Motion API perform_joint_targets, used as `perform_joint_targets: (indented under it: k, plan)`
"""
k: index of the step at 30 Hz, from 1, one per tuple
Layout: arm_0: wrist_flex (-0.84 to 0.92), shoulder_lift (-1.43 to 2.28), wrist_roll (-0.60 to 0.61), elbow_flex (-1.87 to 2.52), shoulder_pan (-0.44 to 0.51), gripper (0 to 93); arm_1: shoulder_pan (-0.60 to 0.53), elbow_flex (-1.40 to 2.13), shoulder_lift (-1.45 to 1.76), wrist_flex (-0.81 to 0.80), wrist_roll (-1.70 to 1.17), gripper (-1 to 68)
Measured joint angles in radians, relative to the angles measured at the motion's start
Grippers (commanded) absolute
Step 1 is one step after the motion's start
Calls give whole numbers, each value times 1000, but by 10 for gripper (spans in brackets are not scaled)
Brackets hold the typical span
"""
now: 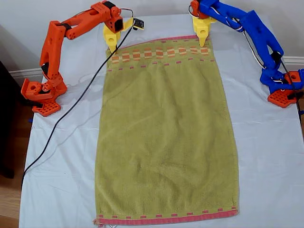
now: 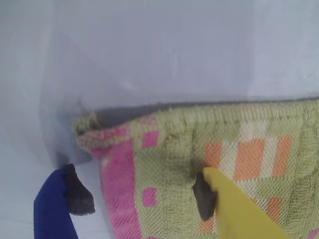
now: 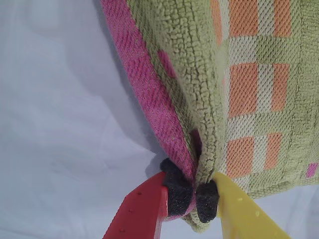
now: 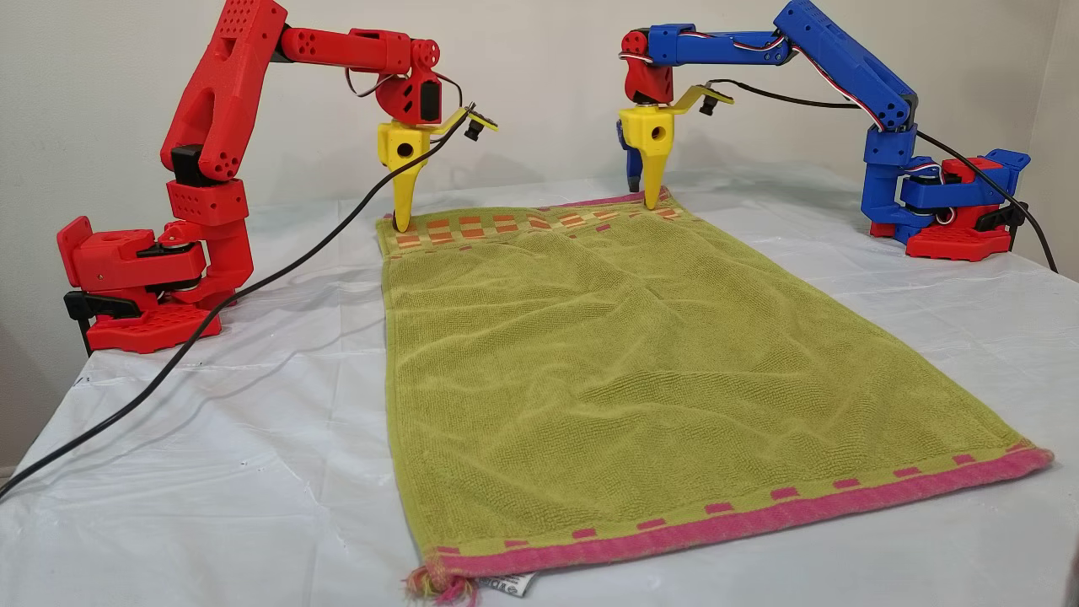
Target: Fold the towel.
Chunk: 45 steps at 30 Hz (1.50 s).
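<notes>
Exterior view, left to right: my second end effector (image 1: 112,47) is clamped on a far corner of the towel (image 1: 166,133), spread flat on the white-sheeted counter (image 1: 61,156), while my first end effector (image 1: 203,42) straddles the other far corner, fingers apart.

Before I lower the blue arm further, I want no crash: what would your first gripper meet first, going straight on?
My first gripper points down at the towel corner, jaws open astride it. It would likely meet the towel first, then the white sheet under it.
</notes>
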Motion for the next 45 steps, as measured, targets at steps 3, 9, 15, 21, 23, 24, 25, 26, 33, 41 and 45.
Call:
perform_joint_targets:
  k: [3,9,15,21,23,24,25,26,33,41,45]
  plan:
    - [0,-8,0,0,0,1,2,18,3,-3,-3,441]
    - [0,-8,0,0,8,1,2,25,5,-5,17,440]
    - [0,-8,0,0,8,1,2,26,5,-5,44,440]
    - [0,-8,0,-9,8,1,2,31,5,-5,44,212]
    - [0,-9,0,-9,8,1,2,38,11,-5,46,81]
    - [0,-15,0,-11,8,1,2,41,15,-6,52,75]
    - [0,-20,0,-15,8,1,6,44,18,-6,58,69]
    - [0,-25,0,-18,8,1,9,44,18,-6,64,51]
    - [0,-25,0,-18,9,1,11,46,18,-6,78,4]
    - [15,-26,5,-29,12,1,11,46,17,-6,61,4]
    - [126,-77,40,-147,41,1,-17,15,14,-5,61,4]
